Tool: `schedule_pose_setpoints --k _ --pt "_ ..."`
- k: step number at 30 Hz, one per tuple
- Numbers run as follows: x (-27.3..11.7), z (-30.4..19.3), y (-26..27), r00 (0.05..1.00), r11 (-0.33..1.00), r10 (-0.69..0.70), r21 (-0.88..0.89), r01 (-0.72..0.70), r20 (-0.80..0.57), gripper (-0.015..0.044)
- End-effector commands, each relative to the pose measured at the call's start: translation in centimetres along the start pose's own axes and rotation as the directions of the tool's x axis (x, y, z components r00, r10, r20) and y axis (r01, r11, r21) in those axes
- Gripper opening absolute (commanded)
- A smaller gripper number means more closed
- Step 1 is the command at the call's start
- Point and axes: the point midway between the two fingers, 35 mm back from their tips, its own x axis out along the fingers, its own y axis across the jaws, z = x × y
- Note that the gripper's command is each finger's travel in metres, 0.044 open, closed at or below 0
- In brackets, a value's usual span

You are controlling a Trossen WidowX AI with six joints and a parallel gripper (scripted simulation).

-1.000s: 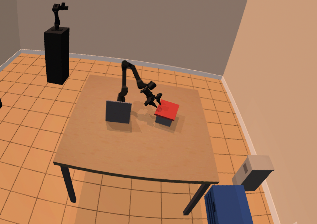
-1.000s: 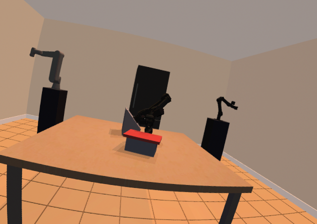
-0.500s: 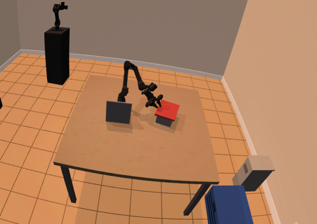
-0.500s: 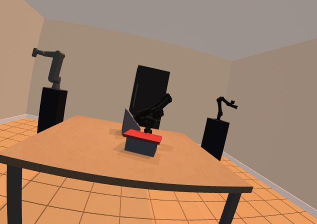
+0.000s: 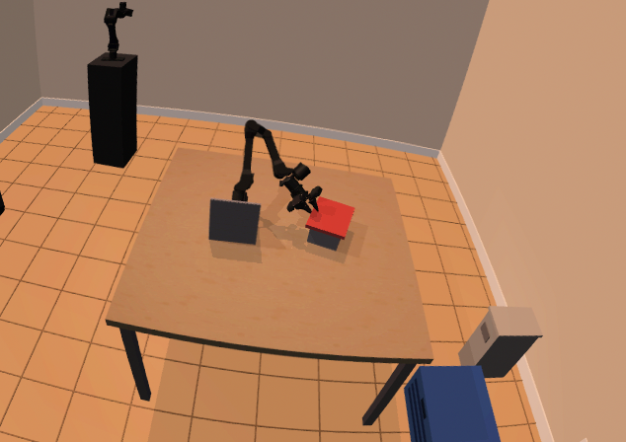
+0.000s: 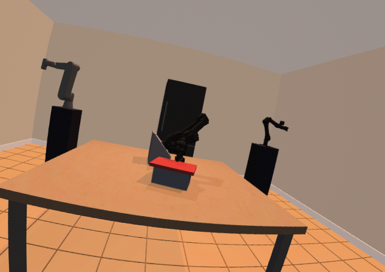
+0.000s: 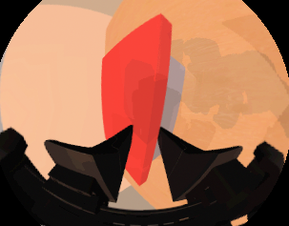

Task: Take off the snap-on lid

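Observation:
The red lid [image 5: 336,217] [image 6: 170,164] [image 7: 118,90] sits on top of the blue-grey storage box [image 5: 323,240] [image 6: 170,178] [image 7: 177,75], overhanging its walls. The box stands on the table [image 5: 253,301] [image 6: 93,181]. My gripper [image 5: 314,211] [image 6: 180,160] [image 7: 146,127] is shut on the lid at its edge nearest the arm's base. In the wrist view one finger is on the lid's top side and the other on the underside, by the box wall. The exact contact at the fingertips is partly hidden.
A dark grey upright panel [image 5: 234,221] [image 6: 156,152] stands on the table near the arm's base, to the left of the box in the top view. Other arms on black pedestals [image 5: 114,113] [image 6: 261,169] stand away from the table.

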Motion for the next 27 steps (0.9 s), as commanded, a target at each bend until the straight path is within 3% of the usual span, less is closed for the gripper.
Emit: schedule_pose_setpoints --k 1,27 --pt "-0.06 0.00 0.07 1.000 1.000 0.000 0.000 0.000 0.000 0.0000" --pt "-0.48 0.01 0.40 1.000 1.000 0.000 0.000 0.000 0.000 0.0000"
